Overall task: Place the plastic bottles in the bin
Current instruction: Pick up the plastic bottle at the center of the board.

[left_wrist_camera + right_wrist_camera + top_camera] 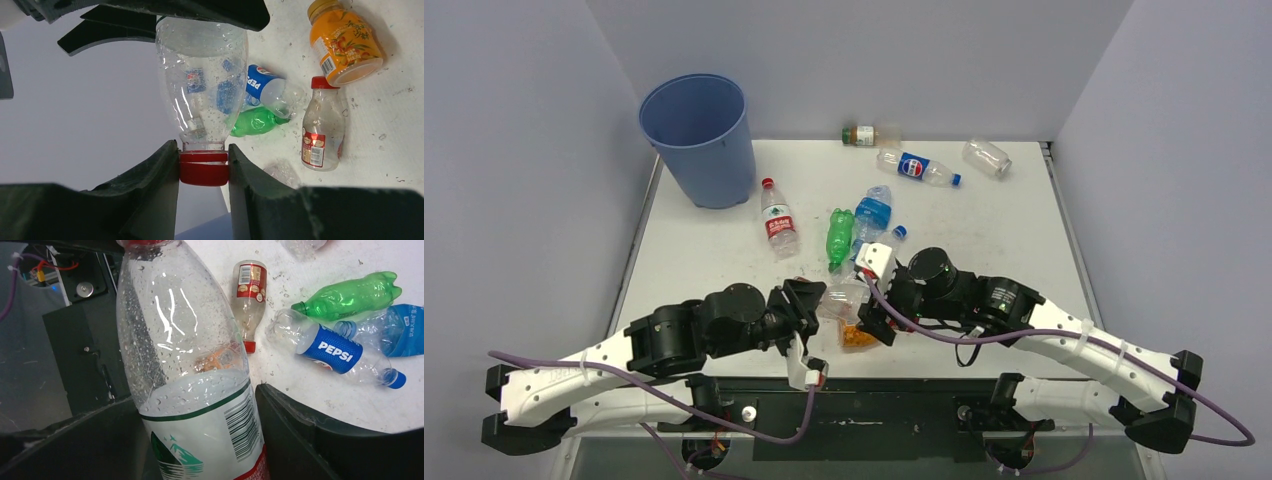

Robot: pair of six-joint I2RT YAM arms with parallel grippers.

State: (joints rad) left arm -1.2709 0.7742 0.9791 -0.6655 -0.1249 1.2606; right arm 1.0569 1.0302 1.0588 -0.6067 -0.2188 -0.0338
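Item: clear plastic bottle with red cap (842, 300), droplets inside. Location: lifted near front edge of white table (1024, 250), between both arms.
Left gripper (203, 161): clamped on cap.
Right gripper (197, 410): jaws flank labelled body; firm contact cannot be told.
Handling: secure one hold before other lets go, then carry to tall blue plastic bin (709, 165) at far-left corner, well apart.
Views: cap pinch shows in left wrist only; barcode label in right wrist only; bin in overhead and, in part, left wrist.

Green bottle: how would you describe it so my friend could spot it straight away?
Find the tall blue bin at the far left corner of the table. Going right from its base you pass a red-labelled bottle, then the green bottle, lying mid-table beside a blue-tinted bottle. It alone is solid green.
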